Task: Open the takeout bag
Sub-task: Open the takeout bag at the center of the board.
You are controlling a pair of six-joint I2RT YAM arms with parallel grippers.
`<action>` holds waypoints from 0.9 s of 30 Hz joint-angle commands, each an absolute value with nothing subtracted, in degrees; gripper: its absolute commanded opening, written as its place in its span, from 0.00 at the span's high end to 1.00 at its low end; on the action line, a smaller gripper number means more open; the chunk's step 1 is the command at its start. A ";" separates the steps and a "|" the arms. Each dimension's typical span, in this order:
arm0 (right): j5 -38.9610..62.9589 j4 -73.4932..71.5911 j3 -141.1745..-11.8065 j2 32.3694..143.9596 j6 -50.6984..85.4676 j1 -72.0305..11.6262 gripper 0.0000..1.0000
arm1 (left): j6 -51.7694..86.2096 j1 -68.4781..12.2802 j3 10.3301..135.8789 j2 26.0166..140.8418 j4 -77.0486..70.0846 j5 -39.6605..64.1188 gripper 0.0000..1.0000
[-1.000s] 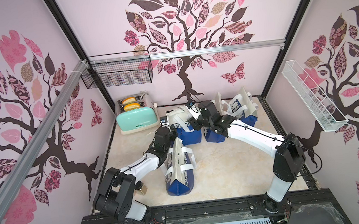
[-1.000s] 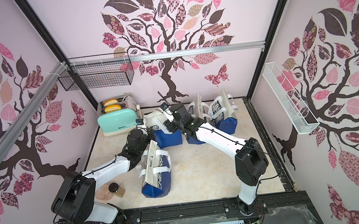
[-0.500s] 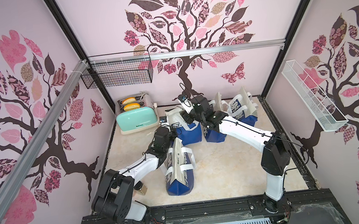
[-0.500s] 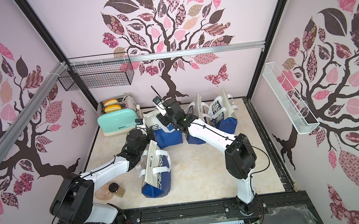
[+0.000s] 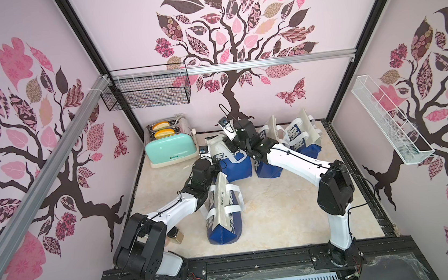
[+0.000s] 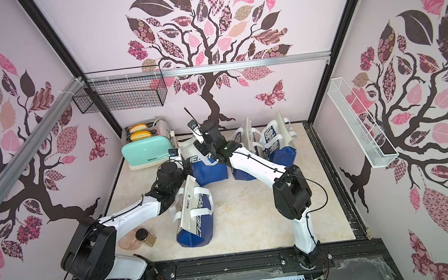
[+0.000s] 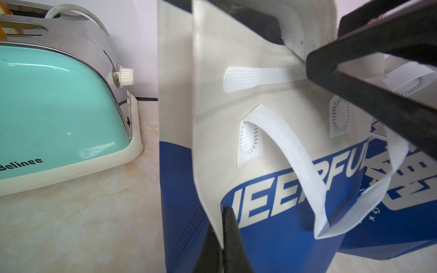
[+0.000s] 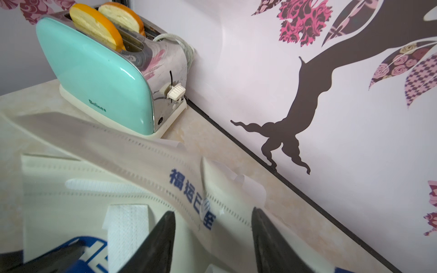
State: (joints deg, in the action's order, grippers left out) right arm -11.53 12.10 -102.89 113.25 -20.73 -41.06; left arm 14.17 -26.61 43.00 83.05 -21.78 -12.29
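Marble-look table (image 5: 281, 219), pink walls (image 5: 261, 16) with tree decals. The wrist views miss the jar (image 6: 146, 237) by the left arm's base, which is clear in a top view. The takeout bag (image 5: 235, 167) stands beside the toaster (image 5: 169, 150) (cream top, blue bottom, white handles). The left gripper (image 7: 222, 236) is clamped on the edge of its cream panel, and the right gripper (image 8: 212, 211) hangs over the rim, jaws apart

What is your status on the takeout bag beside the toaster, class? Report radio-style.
Left gripper shut on takeout bag, panel edge. Right gripper open over its rim. Bag upright. Toaster and neighbouring bag close on either side.
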 commanded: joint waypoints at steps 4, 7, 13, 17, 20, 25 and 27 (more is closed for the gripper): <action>-13.65 11.36 -106.73 115.45 -21.91 -41.14 0.49 | 12.85 -26.63 41.77 81.40 -21.81 -11.78 1.00; -13.87 11.90 -108.21 116.76 -22.52 -41.13 0.54 | 12.66 -26.63 41.57 81.26 -21.98 -11.78 1.00; -15.32 12.12 -109.76 118.09 -23.71 -41.14 0.82 | 12.26 -26.63 40.99 80.95 -22.48 -12.00 1.00; -17.19 12.56 -110.78 117.97 -24.25 -41.20 1.00 | 12.01 -26.61 40.54 81.29 -23.10 -12.13 1.00; -19.44 13.14 -111.23 116.97 -25.92 -41.49 1.00 | 11.80 -26.63 40.39 81.99 -23.18 -12.43 1.00; -26.13 12.87 -111.78 115.20 -34.06 -42.83 1.00 | 12.11 -26.63 41.33 83.46 -21.41 -14.40 1.00; -27.16 13.47 -112.49 114.35 -35.86 -42.96 1.00 | 12.42 -26.61 41.77 84.09 -20.62 -14.97 1.00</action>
State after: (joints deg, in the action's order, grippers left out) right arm -20.60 14.22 -108.33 117.47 -31.16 -43.59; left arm 12.60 -26.68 41.54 82.67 -24.32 -12.78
